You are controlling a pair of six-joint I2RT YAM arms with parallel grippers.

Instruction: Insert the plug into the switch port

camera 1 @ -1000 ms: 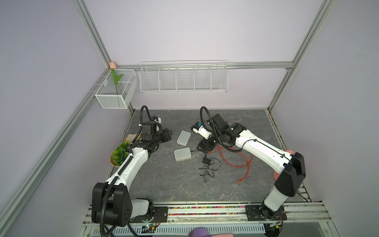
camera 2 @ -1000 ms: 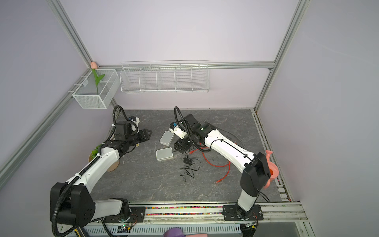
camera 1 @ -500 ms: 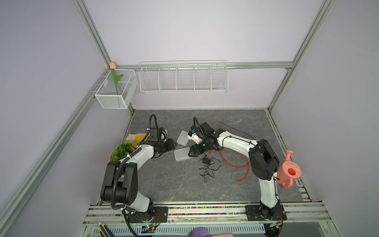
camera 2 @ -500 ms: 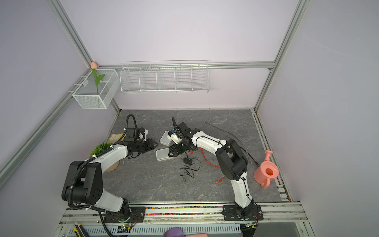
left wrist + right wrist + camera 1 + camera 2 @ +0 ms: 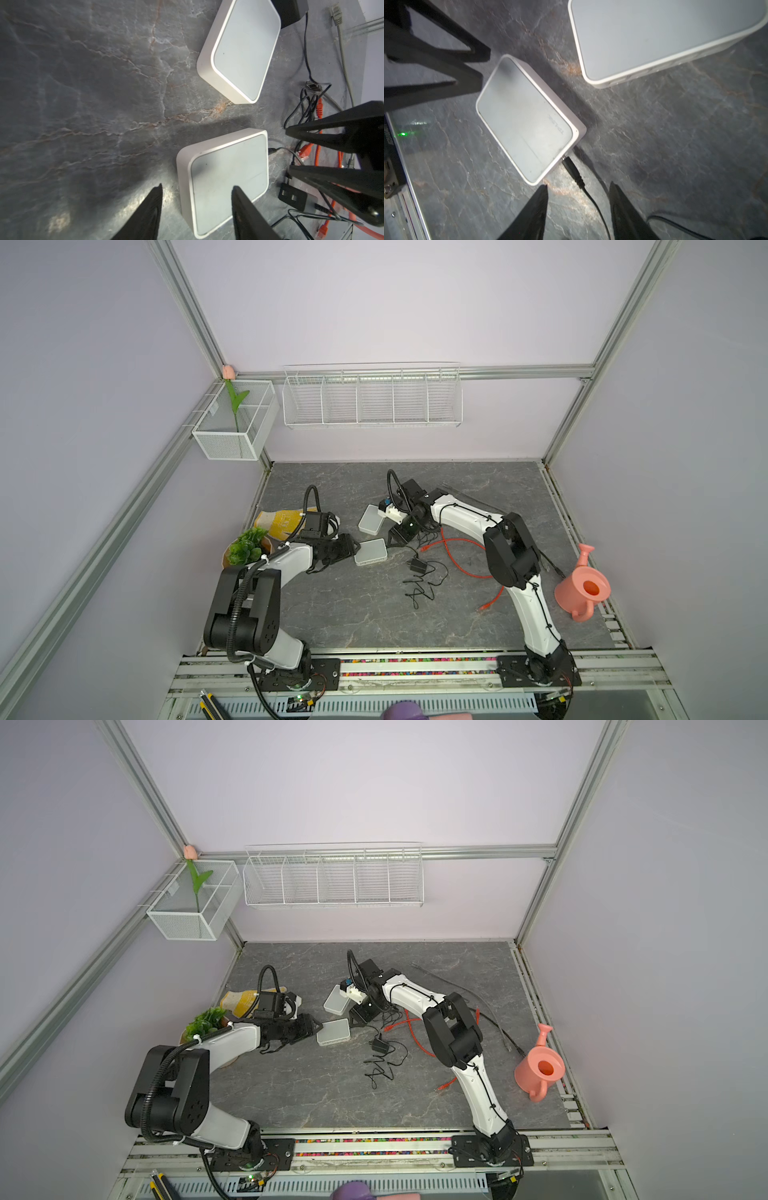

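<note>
Straddling the thin black cable (image 5: 593,205) with the half-open, empty right gripper (image 5: 578,186), ready to push the black barrel plug (image 5: 571,168), seemingly part-seated at the two-o'clock edge of the flat white plastic switch (image 5: 370,552). Bracing at nine o'clock with the left gripper (image 5: 197,186), parted, empty.

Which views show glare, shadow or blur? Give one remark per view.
Left wrist view: glare on the table, shadow across the near switch. Right wrist view: far switch blurred, plug sharper. Both top views: even, soft light.
</note>
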